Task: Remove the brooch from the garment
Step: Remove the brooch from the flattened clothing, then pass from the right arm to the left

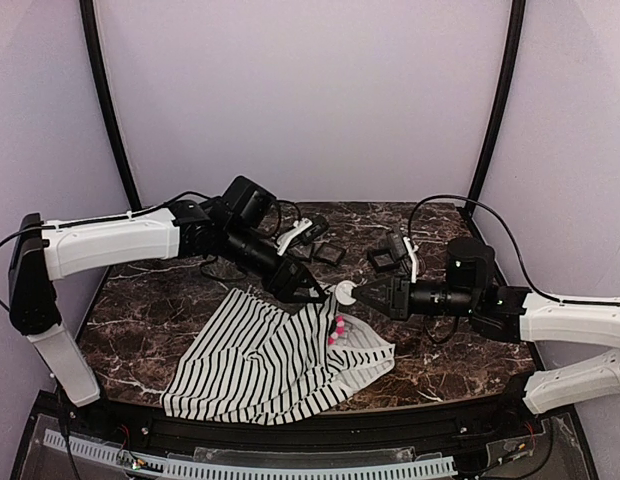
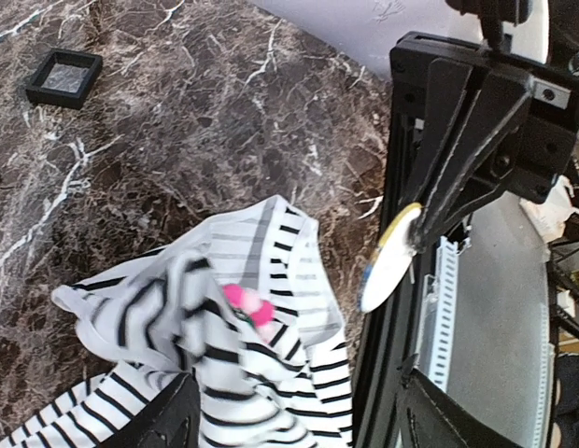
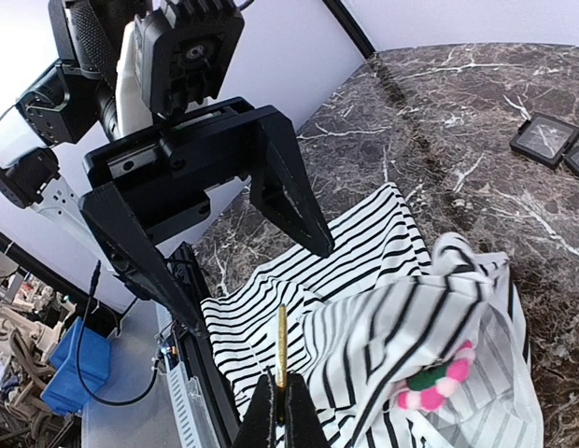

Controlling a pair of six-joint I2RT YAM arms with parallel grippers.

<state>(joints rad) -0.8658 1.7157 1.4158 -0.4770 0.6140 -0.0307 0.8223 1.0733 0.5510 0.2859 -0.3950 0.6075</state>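
Brooch (image 3: 434, 385): pink and white petals, green centre, sitting on a bunched-up fold of the garment (image 1: 250, 370) and tilted. It's roundish, so no long axis to line up on. I can't tell whether it is pinned to the cloth or just resting there.

It lies below both of my arms and between them, near each, neither clearly closer. From my left wrist it is ahead and slightly left of centre, lower than the fingers.

My left jaws (image 3: 257, 285) are wide apart, holding nothing, not touching the cloth, hanging just above the fold. My right jaws (image 3: 280, 397) are pinched fully together on a small thin disc (image 2: 388, 259), edge-on from my own wrist camera, held clear above the garment. It may be the brooch's backing; can't confirm.

My judgement: the left is the free arm, so the next reach is down and forward onto the petals.

The garment lies on the dark marble table (image 1: 160, 310), black frames (image 1: 330, 252) well behind.
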